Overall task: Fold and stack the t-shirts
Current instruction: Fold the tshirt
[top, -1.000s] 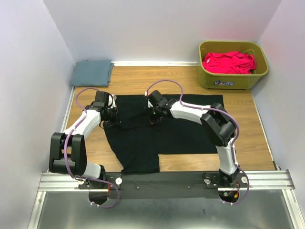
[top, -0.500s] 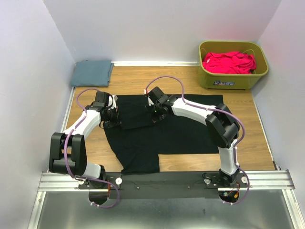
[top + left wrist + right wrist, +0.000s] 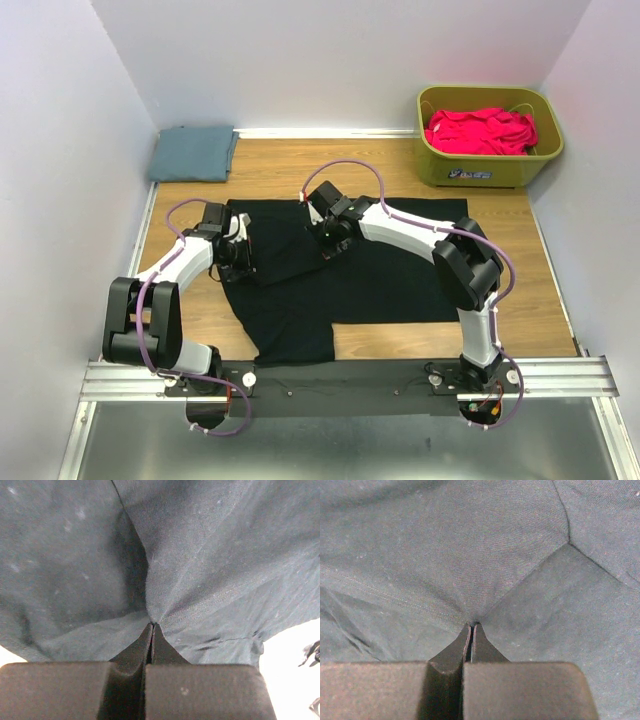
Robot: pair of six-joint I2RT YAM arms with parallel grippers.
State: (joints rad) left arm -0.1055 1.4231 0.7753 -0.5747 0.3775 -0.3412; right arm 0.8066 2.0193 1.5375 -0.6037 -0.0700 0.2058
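A black t-shirt (image 3: 385, 280) lies spread across the wooden table. My left gripper (image 3: 243, 263) is shut on a pinch of its cloth near the left side; the left wrist view shows the fabric (image 3: 200, 555) bunching into the closed tips (image 3: 152, 625). Near the shirt's far middle, my right gripper (image 3: 335, 240) is likewise shut on a pinch of black cloth (image 3: 445, 540) at its tips (image 3: 471, 625). A lifted fold runs between the two grippers. A slate blue-grey t-shirt (image 3: 193, 152) sits folded in the far left corner. A pink-red t-shirt (image 3: 480, 130) lies crumpled in the tub.
The olive-green tub (image 3: 485, 172) stands at the far right against the wall. White walls close in the table on the left, back and right. Bare wood (image 3: 520, 270) shows to the right of the black shirt. The arms' mounting rail (image 3: 350, 378) runs along the near edge.
The left gripper has moved slightly nearer, pulling the black shirt's left part inward. The right gripper shifted a little right. The fold between them has risen and tilted.
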